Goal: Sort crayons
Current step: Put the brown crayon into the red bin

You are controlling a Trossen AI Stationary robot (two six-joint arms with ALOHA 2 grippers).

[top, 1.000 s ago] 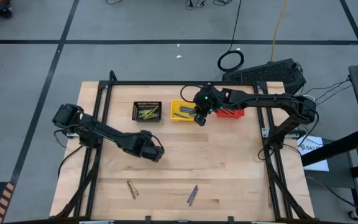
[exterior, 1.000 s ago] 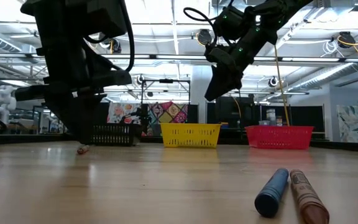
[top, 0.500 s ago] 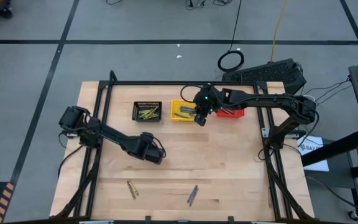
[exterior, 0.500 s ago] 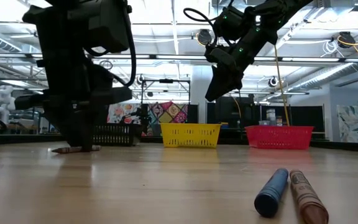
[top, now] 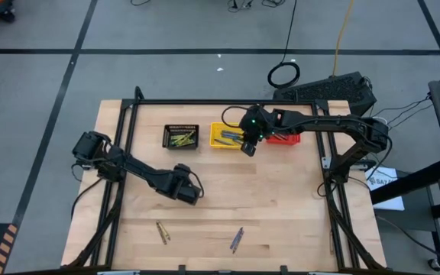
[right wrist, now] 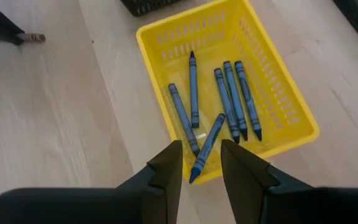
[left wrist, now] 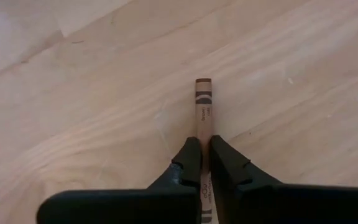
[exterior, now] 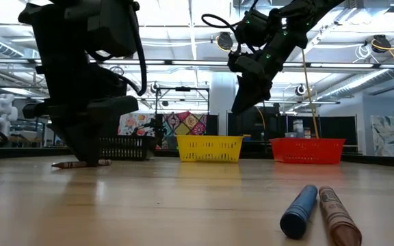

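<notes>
Left wrist view: left pincer (left wrist: 205, 158) shut just over brown crayon (left wrist: 203, 106) lying on table (left wrist: 73, 124), at mid-shaft; light, stiff, probably brittle. Right pincer (right wrist: 201, 163) spread over yellow basket (right wrist: 291, 93).

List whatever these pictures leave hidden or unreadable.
- Red basket, high view: the right arm covers most of it, so its contents are unseen.
- Brown crayon, left wrist view: its near end is hidden under the left gripper fingers.
- Black basket, low view: mesh and the left arm hide its contents.
- Crayon label, left wrist view: too small to read.
</notes>
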